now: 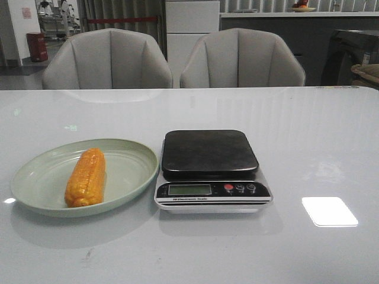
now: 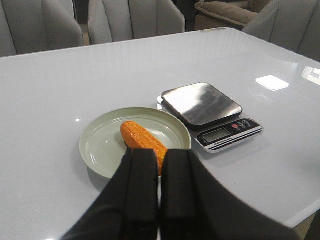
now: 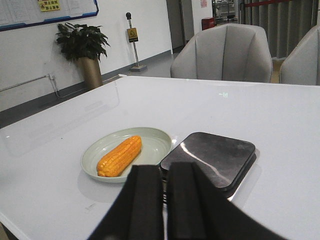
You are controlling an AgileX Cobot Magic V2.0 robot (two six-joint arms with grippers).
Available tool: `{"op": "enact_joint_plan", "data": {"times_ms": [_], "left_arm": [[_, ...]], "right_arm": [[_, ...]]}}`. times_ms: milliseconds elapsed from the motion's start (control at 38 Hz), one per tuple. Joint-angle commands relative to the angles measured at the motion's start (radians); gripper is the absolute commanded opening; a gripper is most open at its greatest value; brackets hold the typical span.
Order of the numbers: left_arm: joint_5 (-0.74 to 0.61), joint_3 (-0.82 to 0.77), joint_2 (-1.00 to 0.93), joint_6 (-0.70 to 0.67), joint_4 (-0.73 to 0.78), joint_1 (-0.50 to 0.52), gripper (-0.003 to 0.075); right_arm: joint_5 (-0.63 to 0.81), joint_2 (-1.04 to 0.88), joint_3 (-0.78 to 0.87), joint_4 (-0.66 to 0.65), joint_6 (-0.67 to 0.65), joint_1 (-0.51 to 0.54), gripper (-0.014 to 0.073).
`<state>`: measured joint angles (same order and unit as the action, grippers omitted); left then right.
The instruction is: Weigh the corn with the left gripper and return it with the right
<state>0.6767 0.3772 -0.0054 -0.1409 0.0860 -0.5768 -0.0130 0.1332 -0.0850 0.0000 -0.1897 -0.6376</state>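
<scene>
The orange-yellow corn (image 1: 86, 177) lies lengthwise in a pale green oval plate (image 1: 127, 155) on the white table, left of the scale (image 1: 211, 169) with its black platform bare. The corn also shows in the left wrist view (image 2: 143, 141) and the right wrist view (image 3: 120, 156). My left gripper (image 2: 159, 156) is shut and empty, held above and short of the plate (image 2: 100, 145). My right gripper (image 3: 164, 172) is shut and empty, held above and short of the scale (image 3: 215, 157). Neither gripper shows in the front view.
Two grey chairs (image 1: 109, 59) (image 1: 243, 58) stand behind the table's far edge. A bright light reflection (image 1: 329, 211) lies on the table right of the scale. The scale's display and buttons (image 1: 239, 188) face the front edge.
</scene>
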Motion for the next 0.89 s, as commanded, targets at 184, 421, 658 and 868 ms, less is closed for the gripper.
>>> {"op": "enact_joint_plan", "data": {"times_ms": [184,421,658,868], "left_arm": [[-0.084,0.023,0.012,-0.002,0.001,0.0,0.0113],[-0.084,0.023,0.012,-0.002,0.001,0.0,0.0113],[-0.125,-0.008,0.012,-0.002,0.058,0.034,0.0113],[-0.258,-0.117,0.012,-0.002,0.075,0.256,0.0113]], "right_arm": [[0.07,0.008,-0.027,-0.012,0.011,0.002,0.019],[0.07,0.008,-0.027,-0.012,0.011,0.002,0.019],[0.07,0.008,-0.027,-0.012,0.011,0.002,0.019],[0.069,0.008,-0.027,-0.012,0.011,0.002,0.019]]}}
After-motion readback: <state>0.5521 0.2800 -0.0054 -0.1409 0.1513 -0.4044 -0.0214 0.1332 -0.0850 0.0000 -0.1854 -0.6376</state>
